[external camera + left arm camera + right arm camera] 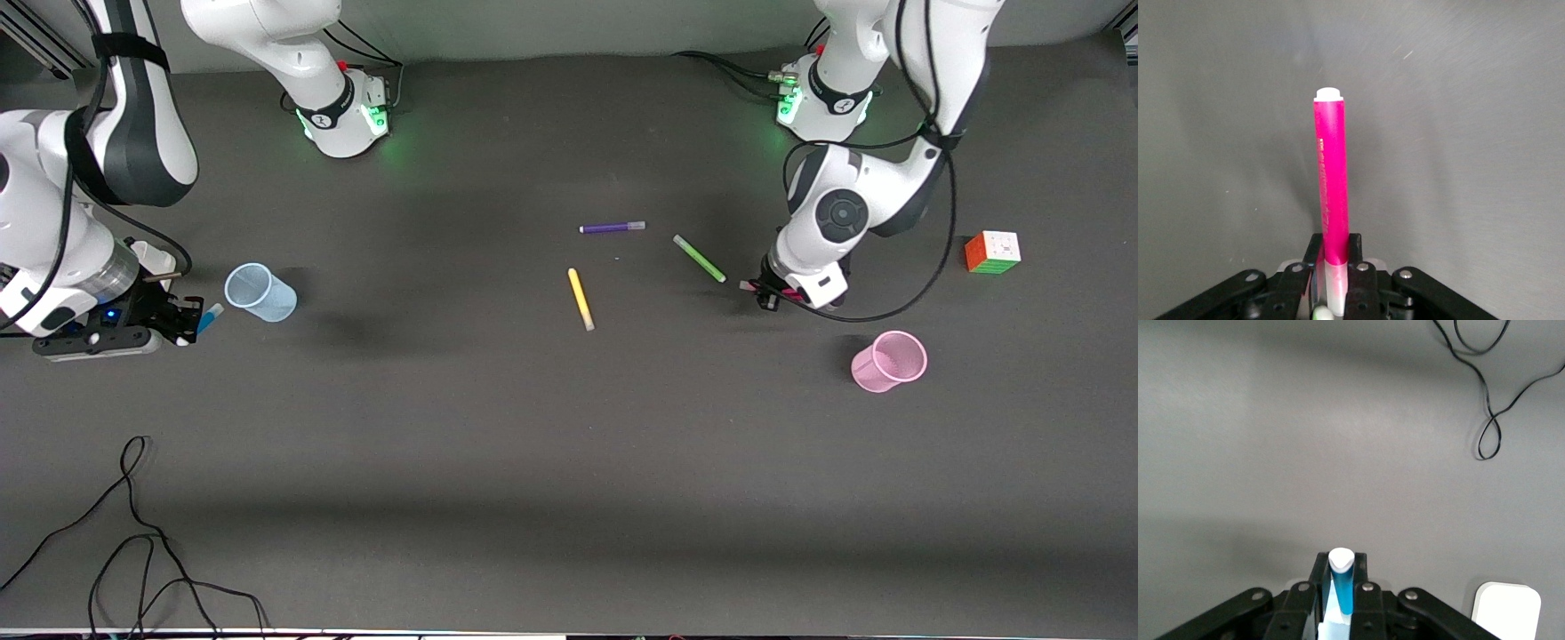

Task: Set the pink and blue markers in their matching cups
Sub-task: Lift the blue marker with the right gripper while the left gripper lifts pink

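Note:
My right gripper (189, 329) is shut on the blue marker (211, 317), high over the table beside the translucent blue cup (260, 292), which stands toward the right arm's end. In the right wrist view the blue marker (1343, 587) sticks out between the fingers of the right gripper (1341, 572). My left gripper (772, 294) is shut on the pink marker (749, 286), over the table between the green marker and the pink mesh cup (889, 361). In the left wrist view the pink marker (1330, 180) is clamped near its pale cap in the left gripper (1334, 252).
A purple marker (612, 228), a green marker (699, 259) and a yellow marker (581, 299) lie mid-table. A colour cube (992, 252) sits toward the left arm's end. A black cable (133, 551) lies loose near the front edge and also shows in the right wrist view (1491, 420).

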You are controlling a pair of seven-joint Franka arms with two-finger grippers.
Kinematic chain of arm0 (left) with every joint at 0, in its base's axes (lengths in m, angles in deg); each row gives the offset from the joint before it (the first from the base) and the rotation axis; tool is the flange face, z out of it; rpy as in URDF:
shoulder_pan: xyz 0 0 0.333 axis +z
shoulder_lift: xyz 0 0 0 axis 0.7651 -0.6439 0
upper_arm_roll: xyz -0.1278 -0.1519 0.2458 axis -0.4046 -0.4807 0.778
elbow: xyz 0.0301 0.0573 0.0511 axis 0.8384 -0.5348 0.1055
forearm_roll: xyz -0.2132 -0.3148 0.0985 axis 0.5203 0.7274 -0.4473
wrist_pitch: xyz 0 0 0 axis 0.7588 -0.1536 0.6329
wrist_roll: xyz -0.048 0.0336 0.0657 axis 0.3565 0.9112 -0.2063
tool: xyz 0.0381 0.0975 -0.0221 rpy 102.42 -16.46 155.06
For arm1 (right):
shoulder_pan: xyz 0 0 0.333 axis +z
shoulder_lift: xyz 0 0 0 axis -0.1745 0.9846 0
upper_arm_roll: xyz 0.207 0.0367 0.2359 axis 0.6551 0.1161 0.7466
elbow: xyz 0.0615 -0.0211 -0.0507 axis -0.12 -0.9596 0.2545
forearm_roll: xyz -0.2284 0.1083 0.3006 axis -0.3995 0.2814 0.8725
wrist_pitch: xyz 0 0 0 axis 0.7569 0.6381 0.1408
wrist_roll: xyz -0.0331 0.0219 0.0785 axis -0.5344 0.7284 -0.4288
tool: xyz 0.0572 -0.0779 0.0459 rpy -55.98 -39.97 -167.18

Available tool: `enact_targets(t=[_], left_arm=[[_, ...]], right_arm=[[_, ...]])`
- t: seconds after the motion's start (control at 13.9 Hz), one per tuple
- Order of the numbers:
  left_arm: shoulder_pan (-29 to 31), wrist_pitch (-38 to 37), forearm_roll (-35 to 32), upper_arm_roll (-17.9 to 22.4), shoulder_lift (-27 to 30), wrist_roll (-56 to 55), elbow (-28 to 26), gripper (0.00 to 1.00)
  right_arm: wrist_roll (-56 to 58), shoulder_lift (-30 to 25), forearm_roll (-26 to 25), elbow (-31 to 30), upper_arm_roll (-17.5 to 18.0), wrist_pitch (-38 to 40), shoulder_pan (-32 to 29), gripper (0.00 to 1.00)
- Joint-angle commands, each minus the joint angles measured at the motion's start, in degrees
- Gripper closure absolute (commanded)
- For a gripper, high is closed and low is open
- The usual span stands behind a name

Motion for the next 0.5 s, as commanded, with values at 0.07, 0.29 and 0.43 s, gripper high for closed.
enact_targets(t=[0.07, 0.29, 0.43], left_arm=[[1.66, -18.68, -0.96, 0.33, 7.48, 5.78, 11.3, 0.97], [4.64, -32.75, -0.61, 0.77, 7.93, 19.38, 22.03, 0.97], [7.71, -38.22, -0.18, 0.78, 9.15, 29.83, 26.35, 0.97]], right_arm=[[0.88, -6.87, -1.54, -13.12, -2.48, -8.55, 0.55, 1.0], [0.79, -11.0, -1.62, -18.4, -2.67, -8.56, 0.55, 1.0], [0.88, -11.89, -1.8, -19.81, -3.19, -8.73, 0.55, 1.0]])
